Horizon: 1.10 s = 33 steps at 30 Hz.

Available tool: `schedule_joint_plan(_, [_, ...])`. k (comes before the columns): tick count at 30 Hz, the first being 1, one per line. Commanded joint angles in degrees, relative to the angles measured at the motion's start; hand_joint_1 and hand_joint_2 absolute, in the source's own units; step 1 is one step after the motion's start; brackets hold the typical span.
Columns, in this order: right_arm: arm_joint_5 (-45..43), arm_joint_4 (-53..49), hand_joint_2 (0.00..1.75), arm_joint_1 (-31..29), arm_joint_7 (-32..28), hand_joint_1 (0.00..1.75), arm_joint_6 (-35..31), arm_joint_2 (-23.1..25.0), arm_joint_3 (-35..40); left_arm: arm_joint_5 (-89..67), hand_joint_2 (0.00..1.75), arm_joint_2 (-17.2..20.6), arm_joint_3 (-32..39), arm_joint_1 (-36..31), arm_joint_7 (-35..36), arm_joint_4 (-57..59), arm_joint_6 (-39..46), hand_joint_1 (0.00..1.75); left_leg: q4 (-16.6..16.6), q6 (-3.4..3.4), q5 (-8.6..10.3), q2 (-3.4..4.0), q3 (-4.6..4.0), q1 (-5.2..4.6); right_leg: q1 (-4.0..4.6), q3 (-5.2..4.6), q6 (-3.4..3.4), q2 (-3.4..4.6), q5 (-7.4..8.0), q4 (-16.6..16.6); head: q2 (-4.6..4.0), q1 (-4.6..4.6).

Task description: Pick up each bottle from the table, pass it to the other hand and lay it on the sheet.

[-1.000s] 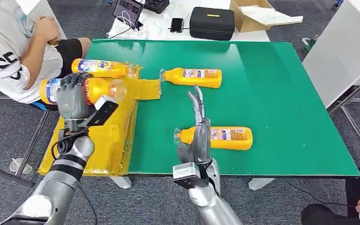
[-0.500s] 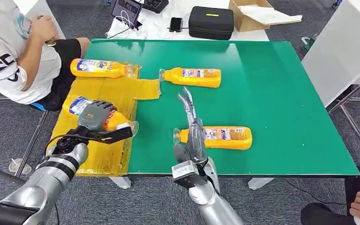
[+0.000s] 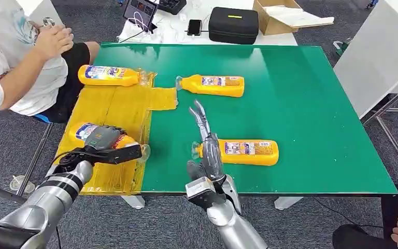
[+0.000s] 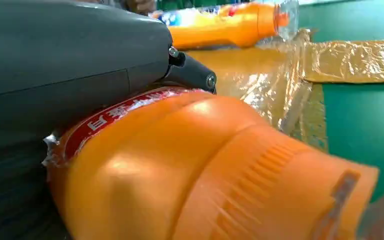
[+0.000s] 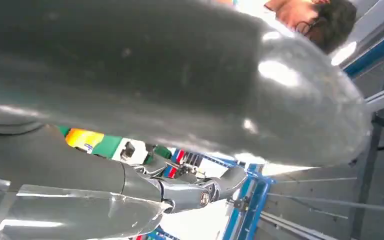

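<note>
A green worktop (image 3: 300,104) fills the middle of the head view, standing on grey carpet (image 3: 10,150). A crinkled yellow sheet (image 3: 119,109) covers its left edge and hangs a little over the side. Behind the green surface a white table (image 3: 186,31) carries a black case (image 3: 234,25), a phone (image 3: 194,26), a tablet (image 3: 141,9) with cables and an open cardboard box (image 3: 285,15). A person in a white shirt (image 3: 15,57) sits at the left, beside the sheet.

The left hand (image 3: 103,140) grips an orange bottle (image 3: 90,132) low over the near part of the sheet, its cap end pointing toward the green; whether the bottle touches the sheet cannot be told. In the left wrist view the same bottle (image 4: 205,170) sits tight against the hand. A second bottle (image 3: 111,75) lies on the far end of the sheet. Two more lie on the green: one (image 3: 211,85) just past the sheet's edge, one (image 3: 238,151) near the front edge.

The right hand (image 3: 207,150) is empty, fingers stretched out and apart, above the cap end of the near bottle.
</note>
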Motion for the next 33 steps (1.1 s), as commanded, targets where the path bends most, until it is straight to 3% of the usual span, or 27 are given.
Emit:
schedule_joint_plan(1, [-0.4, 6.1, 0.0, -3.1, 0.4, 0.0, 1.2, -0.2, 0.5, 1.1, 1.75, 0.3, 0.0, -1.5, -0.3, 3.5, -4.0, 0.0, 0.0, 0.06, -0.08, 0.13, 0.26, -0.01, 0.01, 0.22, -0.04, 0.07, -0.05, 0.0, 0.0, 0.0])
schedule_joint_plan(4, [-0.7, 6.9, 0.0, -3.4, 0.5, 0.0, 2.7, -0.1, 0.3, 1.3, 1.75, 0.4, -0.8, -1.2, -1.1, 3.4, -5.4, 0.0, 0.0, 0.07, -0.1, 0.15, 0.34, -0.02, 0.01, 0.29, -0.05, 0.09, -0.06, -0.1, 0.0, 0.0])
schedule_joint_plan(5, [-0.8, 7.0, 0.0, -3.4, 0.5, 0.0, 2.9, -0.1, 0.3, 1.5, 0.0, 0.4, -0.8, -1.1, -1.2, 3.4, -5.6, 0.0, 0.0, 0.09, -0.13, 0.16, 0.41, -0.02, 0.02, 0.36, -0.06, 0.08, -0.08, -0.1, 0.0, 0.0])
schedule_joint_plan(22, [-1.5, 9.5, 0.0, -4.2, -0.1, 0.0, 4.2, 0.3, -0.8, 12.4, 0.0, 2.5, 4.0, -1.8, -9.8, 2.0, -19.4, 0.0, 0.0, 0.03, -0.02, 0.07, 0.26, -0.01, 0.0, 0.26, -0.03, 0.08, -0.01, 0.0, 0.0, 0.0])
schedule_joint_plan(24, [-1.6, 9.5, 0.0, -4.1, -0.1, 0.0, 4.6, 0.3, -0.9, 26.1, 0.0, 3.3, 4.8, 3.2, -10.0, -9.6, -25.6, 0.0, 0.0, 0.08, -0.11, 0.19, 0.49, -0.02, 0.01, 0.47, -0.07, 0.15, -0.06, 0.0, 0.0, 0.02])
schedule_joint_plan(25, [-1.6, 9.5, 0.0, -4.1, -0.1, 0.0, 4.6, 0.3, -0.9, 26.1, 0.0, 3.3, 4.8, 3.2, -10.0, -9.6, -25.6, 0.0, -0.1, 0.06, -0.05, 0.12, 0.36, -0.03, 0.0, 0.35, -0.04, 0.1, -0.03, -0.1, 0.02, 0.0])
schedule_joint_plan(27, [-1.4, 9.8, 0.0, -4.0, 0.1, 0.0, 4.9, 0.4, -0.8, 44.5, 0.0, 5.0, 3.0, 8.5, -10.0, -19.9, -29.8, 0.0, -0.1, 0.07, -0.08, 0.16, 0.47, -0.04, -0.01, 0.44, -0.05, 0.12, -0.05, -0.1, 0.02, 0.02])
schedule_joint_plan(31, [-1.4, 9.8, 0.0, -4.0, 0.1, 0.0, 4.9, 0.4, -0.8, 44.5, 0.0, 5.0, 3.0, 8.5, -10.0, -19.9, -29.8, 0.0, 0.0, 0.05, -0.07, 0.08, 0.28, -0.01, 0.01, 0.28, -0.04, 0.05, -0.07, 0.0, 0.0, 0.02])
schedule_joint_plan(33, [-1.1, 10.1, 0.0, -3.8, 0.6, 0.0, 4.7, 0.6, -0.8, 53.6, 0.0, 4.1, 5.1, 10.4, -10.0, -23.8, -30.2, 0.0, 0.0, 0.06, -0.14, 0.15, 0.43, -0.01, 0.02, 0.4, -0.07, 0.09, -0.12, 0.0, 0.0, 0.02])
